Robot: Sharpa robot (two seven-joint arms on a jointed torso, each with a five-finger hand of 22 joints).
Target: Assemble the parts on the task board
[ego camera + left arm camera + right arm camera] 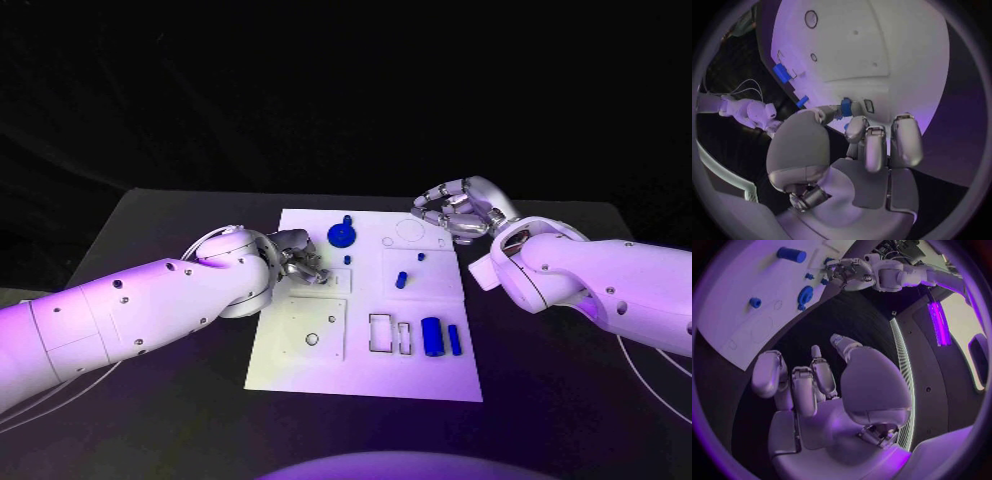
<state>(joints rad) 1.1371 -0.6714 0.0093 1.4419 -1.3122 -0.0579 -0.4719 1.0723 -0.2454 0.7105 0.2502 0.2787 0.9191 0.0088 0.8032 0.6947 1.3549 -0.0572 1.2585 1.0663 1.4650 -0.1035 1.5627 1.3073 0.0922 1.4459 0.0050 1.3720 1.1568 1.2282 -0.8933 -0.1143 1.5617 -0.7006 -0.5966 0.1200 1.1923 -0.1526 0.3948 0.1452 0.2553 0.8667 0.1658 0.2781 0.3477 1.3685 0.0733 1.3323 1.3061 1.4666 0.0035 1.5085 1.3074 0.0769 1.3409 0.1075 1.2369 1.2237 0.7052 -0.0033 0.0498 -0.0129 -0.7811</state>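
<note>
Blue cylinder [431, 337], bar [454, 340] beside slot; hands well apart.

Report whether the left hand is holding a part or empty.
Holding: the left hand pinches a small blue part at its fingertips over the task board.

Counting one white task board [296, 350], lying on one black table [173, 215]. Counting seven blue parts standing or lying on it: one round disc [342, 237], one thick cylinder [431, 337], one slim bar [454, 340] and four small pegs [348, 259] [421, 257] [402, 280]. Counting two silver hands — left hand [296, 255], right hand [459, 212] — coming in on two white arms [144, 300] [606, 275]
</note>
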